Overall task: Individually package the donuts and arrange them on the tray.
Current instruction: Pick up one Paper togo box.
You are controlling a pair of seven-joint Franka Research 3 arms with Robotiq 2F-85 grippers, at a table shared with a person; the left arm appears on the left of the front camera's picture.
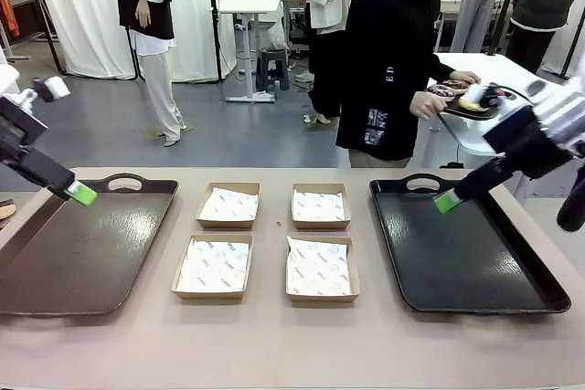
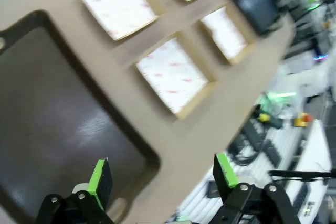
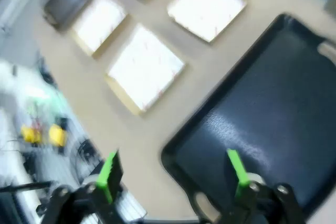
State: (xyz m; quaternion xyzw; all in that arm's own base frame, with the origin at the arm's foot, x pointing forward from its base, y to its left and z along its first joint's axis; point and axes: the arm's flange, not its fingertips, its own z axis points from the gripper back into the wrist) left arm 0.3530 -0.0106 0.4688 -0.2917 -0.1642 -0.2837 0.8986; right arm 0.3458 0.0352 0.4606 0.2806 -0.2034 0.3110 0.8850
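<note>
Several donuts point(image 1: 455, 93) lie on a small dark platter held by a person in black at the far right, beyond the table. One with sprinkles point(image 1: 442, 91) and a yellowish one point(image 1: 473, 104) can be made out. My left gripper point(image 1: 80, 193) hovers open over the far corner of the brown tray point(image 1: 82, 253), nothing between its fingers point(image 2: 100, 182). My right gripper point(image 1: 448, 200) hangs open above the black tray point(image 1: 475, 262), also empty. In the wrist views, the left gripper point(image 2: 163, 177) looks down on the brown tray point(image 2: 52, 129) and the right gripper point(image 3: 173, 171) on the black tray point(image 3: 273, 108).
Several shallow paper-lined cardboard boxes point(image 1: 215, 267) sit in a two-by-two block mid-table between the trays, also seen in the left wrist view point(image 2: 172, 74) and the right wrist view point(image 3: 145, 66). Bare tabletop point(image 1: 292, 344) runs along the near edge.
</note>
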